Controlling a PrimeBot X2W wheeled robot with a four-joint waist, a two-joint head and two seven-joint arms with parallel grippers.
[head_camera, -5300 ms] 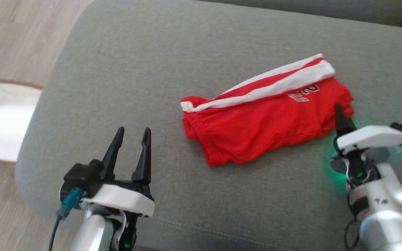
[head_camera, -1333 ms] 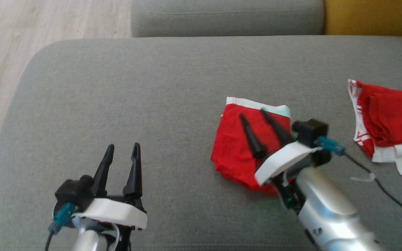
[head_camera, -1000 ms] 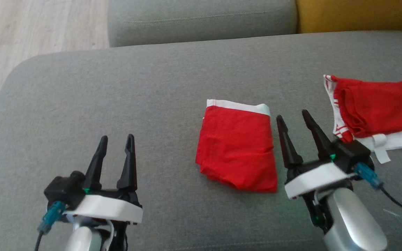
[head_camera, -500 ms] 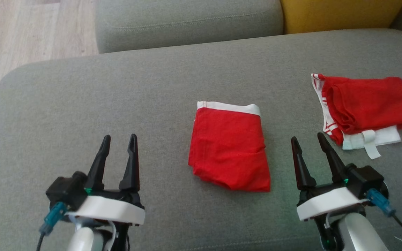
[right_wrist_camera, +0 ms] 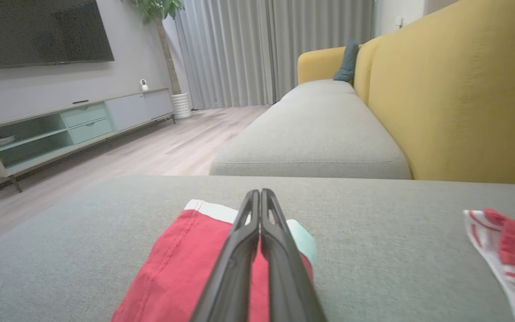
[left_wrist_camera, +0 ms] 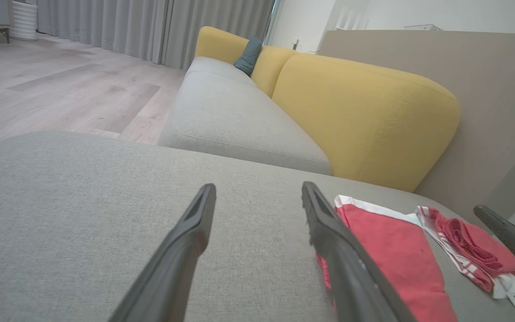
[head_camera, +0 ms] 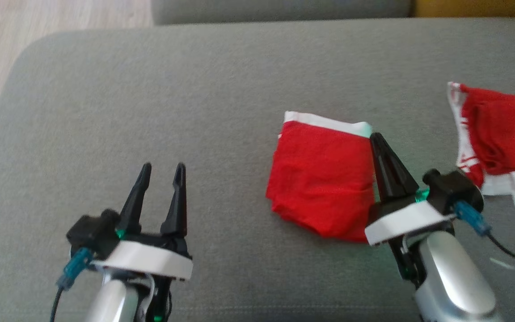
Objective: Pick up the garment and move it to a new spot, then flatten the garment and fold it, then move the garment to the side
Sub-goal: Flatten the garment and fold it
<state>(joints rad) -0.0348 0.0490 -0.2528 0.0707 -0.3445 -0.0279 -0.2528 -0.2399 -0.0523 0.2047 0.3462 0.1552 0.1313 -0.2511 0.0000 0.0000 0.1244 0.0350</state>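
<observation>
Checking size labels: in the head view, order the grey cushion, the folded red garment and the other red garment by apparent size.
1. grey cushion, by far largest.
2-3. folded red garment and other red garment look about alike; the frame edge cuts the other off, so unranked.

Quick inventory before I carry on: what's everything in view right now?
folded garment: one, red with white band, middle of grey cushion
loose garment: one, red and white, cushion's right end
grey cushion: one, grey, under both garments
sofa: one, grey seat, yellow back, beyond cushion
TV cabinet: one, pale, by far wall
left gripper: one, dark, open, over bare cushion
right gripper: one, dark, shut, at folded garment's right edge
</observation>
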